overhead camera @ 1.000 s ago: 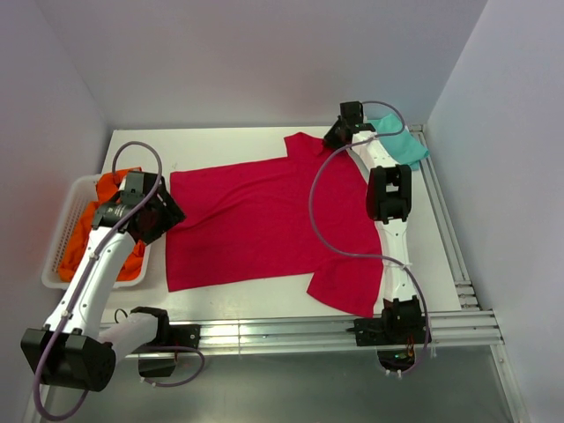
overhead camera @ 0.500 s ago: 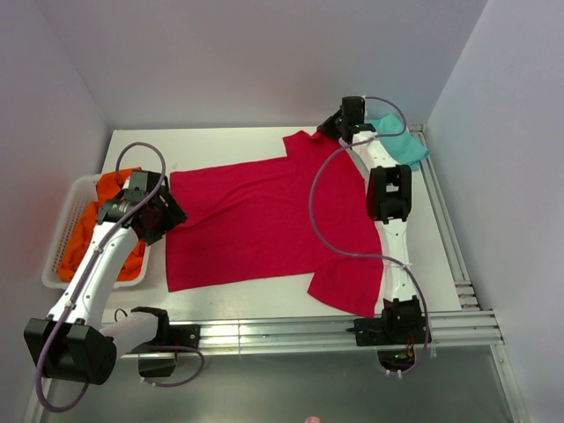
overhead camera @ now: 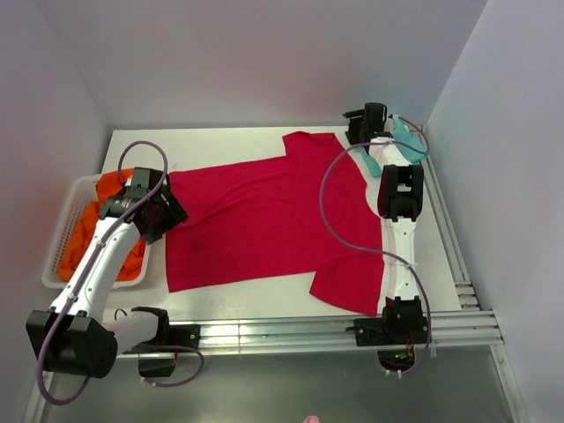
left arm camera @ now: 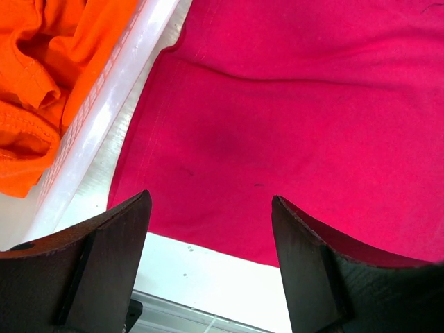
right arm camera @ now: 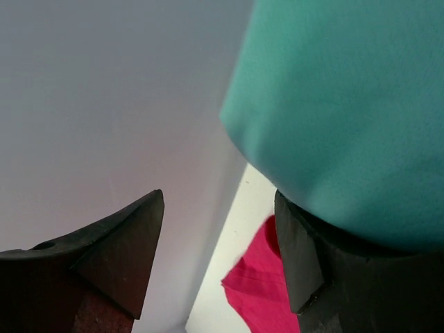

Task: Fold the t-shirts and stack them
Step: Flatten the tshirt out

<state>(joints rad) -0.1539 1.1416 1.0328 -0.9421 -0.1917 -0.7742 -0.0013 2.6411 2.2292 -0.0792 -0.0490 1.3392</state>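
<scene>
At the left of the top view, the white slatted plastic basket (overhead camera: 53, 264) held the bright orange garments (overhead camera: 107, 187), crumpled and unfolded. Just right of it, the left gripper (left arm camera: 209, 201) hung over the left hem of the crimson-red short-sleeved cloth t-shirt (overhead camera: 264, 220). Its claw was released, the jaws spread with nothing between them. The red shirt lay spread flat across the middle of the white table (overhead camera: 220, 145), with one sleeve toward the upper right and the other toward the lower right. At the upper right, the right gripper (right arm camera: 218, 198) was likewise released and empty. It stood beside the teal-green cloth t-shirt (overhead camera: 411, 145), which was partly hidden behind the arm in the far right corner. Whether a finger touched it could not be told.

Assessment: no fold had yet been made. Three hazards were noted:
- The left claw, near the basket wall, might catch the rim or the orange cloth on closing.
- The right claw might pinch teal cloth together with the red sleeve and drag both.
- A shallow pinch would let the hem slip mid-fold.
</scene>
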